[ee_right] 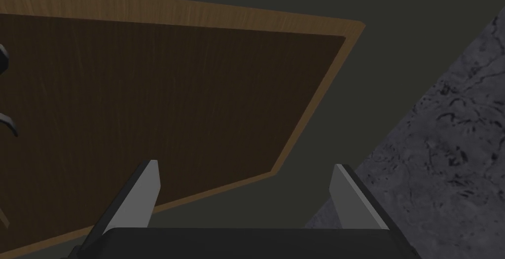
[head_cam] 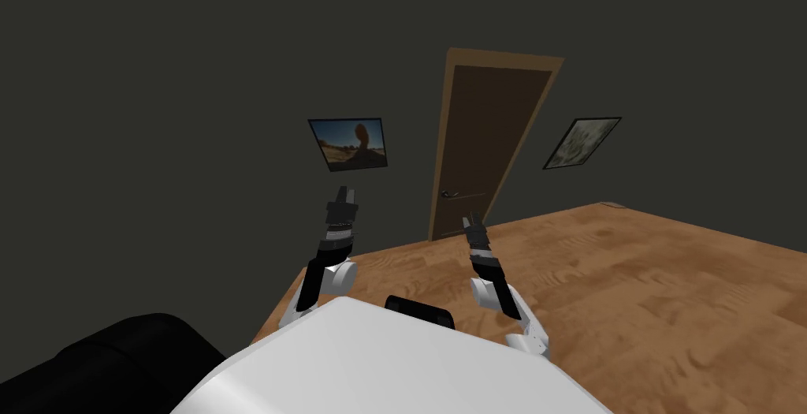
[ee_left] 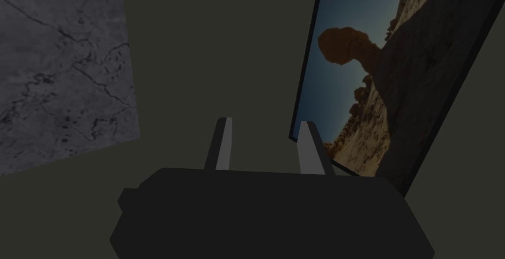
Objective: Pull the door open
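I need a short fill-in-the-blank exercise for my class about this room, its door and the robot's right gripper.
The brown door is ___. The fingers of the right gripper stand ___, holding nothing. One on each side of the door hang ___ framed pictures.
Missing words: shut; open; two.
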### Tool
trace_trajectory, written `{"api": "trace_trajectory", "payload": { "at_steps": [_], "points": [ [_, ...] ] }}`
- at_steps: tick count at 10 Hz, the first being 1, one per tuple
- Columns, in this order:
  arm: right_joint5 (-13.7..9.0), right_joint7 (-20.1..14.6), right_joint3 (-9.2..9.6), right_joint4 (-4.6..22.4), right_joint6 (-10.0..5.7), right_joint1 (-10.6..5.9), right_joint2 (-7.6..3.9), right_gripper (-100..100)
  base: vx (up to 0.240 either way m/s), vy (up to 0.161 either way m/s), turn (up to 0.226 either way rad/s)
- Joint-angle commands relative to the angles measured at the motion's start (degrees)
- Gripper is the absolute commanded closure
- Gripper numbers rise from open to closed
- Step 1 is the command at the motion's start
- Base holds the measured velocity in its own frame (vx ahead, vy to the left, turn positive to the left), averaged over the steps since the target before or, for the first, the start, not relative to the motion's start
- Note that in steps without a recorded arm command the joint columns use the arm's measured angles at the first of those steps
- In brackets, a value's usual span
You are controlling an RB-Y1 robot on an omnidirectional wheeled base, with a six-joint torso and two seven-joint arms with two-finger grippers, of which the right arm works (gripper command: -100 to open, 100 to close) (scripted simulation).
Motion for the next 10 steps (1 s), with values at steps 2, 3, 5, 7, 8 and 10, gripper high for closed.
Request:
{"api": "trace_trajectory", "payload": {
  "at_steps": [2,3,5,7,8,10],
  "points": [
    [-0.17,-0.50,0.05,4.75,-0.08,-2.25,-0.83,-100,0.082,-0.098,0.113],
    [-0.17,-0.50,0.05,5.16,-0.08,-2.25,-0.83,-100,0.041,-0.070,0.032],
    [-0.31,-0.85,0.06,9.04,-0.47,-4.15,-1.44,-100,0.044,-0.052,0.087],
    [-0.45,-1.20,0.06,12.81,-0.86,-6.06,-2.02,-100,0.087,-0.096,0.101],
    [-0.45,-1.20,0.06,13.55,-0.86,-6.06,-2.02,-100,0.053,-0.081,0.031],
    [-0.59,-1.55,0.06,17.10,-1.25,-7.96,-2.59,-100,0.039,-0.070,0.086]
  ]
}}
